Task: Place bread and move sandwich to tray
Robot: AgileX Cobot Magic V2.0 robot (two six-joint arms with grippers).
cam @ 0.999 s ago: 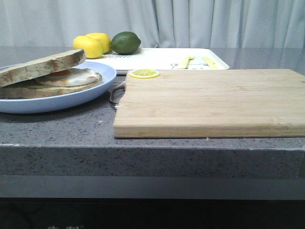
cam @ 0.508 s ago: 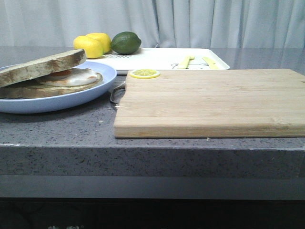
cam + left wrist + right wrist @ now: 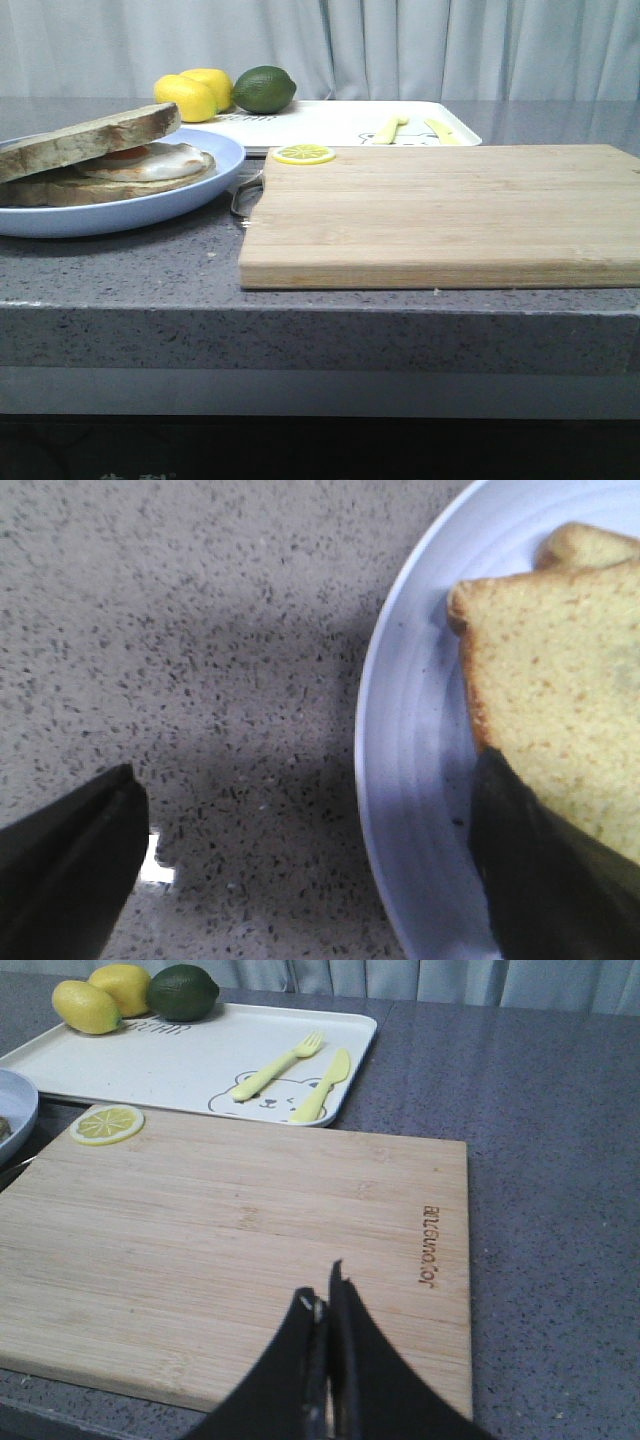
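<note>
The pale-blue plate [image 3: 120, 215] stands at the left of the counter. On it lies the sandwich [image 3: 150, 162], with its fried egg on a lower slice. The plain bread [image 3: 90, 138] rests tilted on top of the egg. The cream-white tray [image 3: 330, 122] lies at the back. In the left wrist view my left gripper [image 3: 310, 870] is open across the plate's rim [image 3: 400, 780]. One finger is over the counter and the other is over the plate at the edge of the bread [image 3: 560, 710]. My right gripper [image 3: 325, 1295] is shut and empty above the wooden cutting board [image 3: 240, 1230]. Neither gripper shows in the front view.
The wooden cutting board [image 3: 440, 210] fills the middle and right, with a lemon slice [image 3: 303, 154] at its far left corner. Two lemons [image 3: 190, 95] and a lime [image 3: 263, 89] sit at the tray's far left. A yellow fork [image 3: 275, 1065] and knife [image 3: 322, 1085] lie in the tray [image 3: 180, 1055].
</note>
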